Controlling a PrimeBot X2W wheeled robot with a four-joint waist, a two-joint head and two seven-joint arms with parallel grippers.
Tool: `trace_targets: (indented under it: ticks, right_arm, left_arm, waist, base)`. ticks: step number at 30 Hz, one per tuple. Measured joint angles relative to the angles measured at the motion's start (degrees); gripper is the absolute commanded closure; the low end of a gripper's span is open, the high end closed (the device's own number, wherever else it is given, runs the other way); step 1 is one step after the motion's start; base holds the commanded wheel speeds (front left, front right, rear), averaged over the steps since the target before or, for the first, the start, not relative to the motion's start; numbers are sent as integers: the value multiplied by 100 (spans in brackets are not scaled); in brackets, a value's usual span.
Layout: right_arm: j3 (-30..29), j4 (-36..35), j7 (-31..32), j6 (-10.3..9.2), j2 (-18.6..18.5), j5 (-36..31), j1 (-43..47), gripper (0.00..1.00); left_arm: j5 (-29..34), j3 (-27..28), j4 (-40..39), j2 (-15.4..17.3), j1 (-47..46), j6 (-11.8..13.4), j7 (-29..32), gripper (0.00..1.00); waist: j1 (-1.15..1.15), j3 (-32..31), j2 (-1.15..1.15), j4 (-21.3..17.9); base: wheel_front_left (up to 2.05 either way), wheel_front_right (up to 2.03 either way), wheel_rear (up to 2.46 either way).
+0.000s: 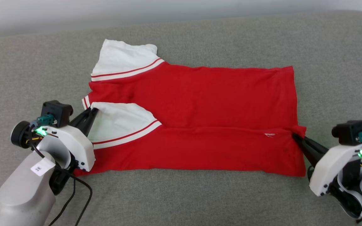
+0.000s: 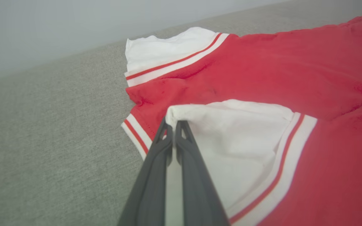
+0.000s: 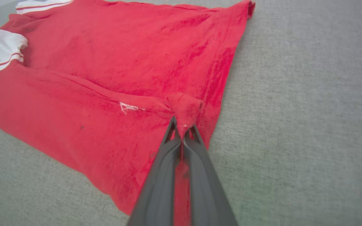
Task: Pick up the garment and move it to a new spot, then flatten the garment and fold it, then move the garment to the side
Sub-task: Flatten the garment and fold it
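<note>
Garment [image 1: 196, 103] lies lengthwise between the arms, its near flap folded over. Left gripper [image 1: 93, 112] is clamped on the white sleeve [image 1: 121, 122], right gripper [image 1: 294, 135] on the hem [image 1: 292, 94].

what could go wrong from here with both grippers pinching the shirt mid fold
1. The left gripper pinches only the very edge of the white sleeve; it may slip out when pulled.
2. The right gripper holds a small bunched corner of the red hem, so pulling unevenly could skew the fold of the shirt.
3. Dragging across the grey cushion may wrinkle the lower layer.
</note>
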Motion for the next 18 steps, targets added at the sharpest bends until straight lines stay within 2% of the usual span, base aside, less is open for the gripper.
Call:
trace_targets:
  ticks: [8, 13, 14, 15, 16, 17, 18]
  right_arm:
    - [424, 846, 130, 0, 99, -157, -565, 100]
    - [545, 1106, -49, 0, 135, -111, -714, 100]
    - [560, 1133, -108, 0, 143, -100, -732, 100]
    - [565, 1151, -160, 0, 151, -90, -732, 82]
    - [565, 1170, -231, 0, 151, -75, -731, 47]
    - [553, 1173, -298, 0, 149, -58, -730, 0]
    - [537, 1170, -358, 0, 148, -48, -727, 0]
  left_arm:
    - [-191, -516, 813, -124, -225, -32, -141, 100]
    - [-453, -882, 1058, -166, -363, -33, -301, 100]
    - [-515, -936, 1116, -178, -382, -32, -338, 88]
    - [-555, -1004, 1180, -192, -419, -33, -349, 44]
    - [-545, -1081, 1260, -197, -471, -33, -372, 0]
    - [-557, -1137, 1294, -205, -514, -33, -397, 0]
    - [-593, -1180, 1323, -219, -550, -33, -433, 0]
  waist:
    - [-1, 238, 0, 0]
    - [-1, 235, 0, 40]
    - [-1, 219, 0, 40]
    - [-1, 199, 0, 43]
    - [-1, 171, 0, 51]
    - [-1, 136, 0, 62]
    - [-1, 95, 0, 75]
  base:
    - [0, 0, 0]
    - [0, 0, 0]
    - [0, 0, 0]
    - [0, 0, 0]
    - [0, 0, 0]
    - [0, 0, 0]
    - [0, 0, 0]
